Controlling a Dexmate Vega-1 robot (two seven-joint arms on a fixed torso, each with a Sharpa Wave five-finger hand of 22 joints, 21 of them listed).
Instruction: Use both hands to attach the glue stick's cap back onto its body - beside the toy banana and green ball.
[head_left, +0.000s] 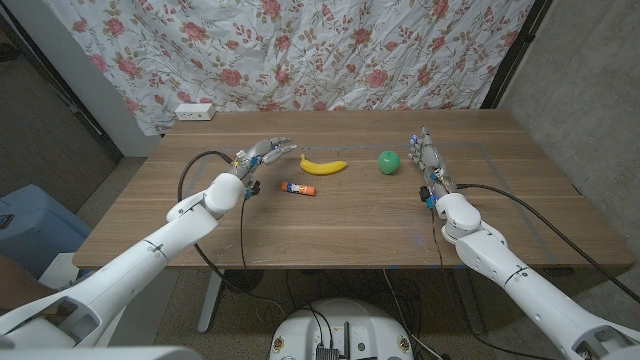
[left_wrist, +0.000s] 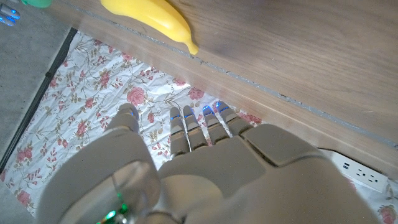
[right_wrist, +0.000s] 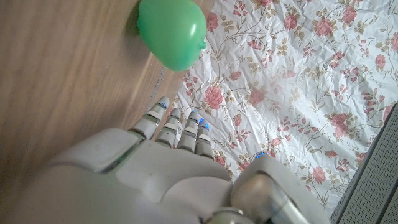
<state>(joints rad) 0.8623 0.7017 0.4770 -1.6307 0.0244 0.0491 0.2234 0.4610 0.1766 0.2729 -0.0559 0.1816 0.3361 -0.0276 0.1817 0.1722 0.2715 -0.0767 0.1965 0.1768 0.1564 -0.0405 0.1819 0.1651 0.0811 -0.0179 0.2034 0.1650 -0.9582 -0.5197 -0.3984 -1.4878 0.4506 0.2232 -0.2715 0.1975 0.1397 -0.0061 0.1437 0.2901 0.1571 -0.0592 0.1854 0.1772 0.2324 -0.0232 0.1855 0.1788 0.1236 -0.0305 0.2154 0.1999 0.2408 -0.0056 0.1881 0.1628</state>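
The glue stick (head_left: 298, 188) lies on the wooden table (head_left: 520, 215), a short orange tube with a blue end, just in front of the yellow toy banana (head_left: 324, 166) (left_wrist: 152, 20). The green ball (head_left: 389, 162) (right_wrist: 172, 31) sits to the banana's right. My left hand (head_left: 262, 154) (left_wrist: 186, 168) hovers left of the banana, fingers apart, holding nothing. My right hand (head_left: 428, 158) (right_wrist: 161, 168) stands right of the ball with straight fingers, also holding nothing. Whether the cap is on the stick, I cannot tell.
A floral cloth (head_left: 330, 50) hangs behind the table. A white power strip (head_left: 195, 111) lies at the back left corner. Black cables (head_left: 200, 165) run along both arms. A grey wall (head_left: 590, 90) is on the right.
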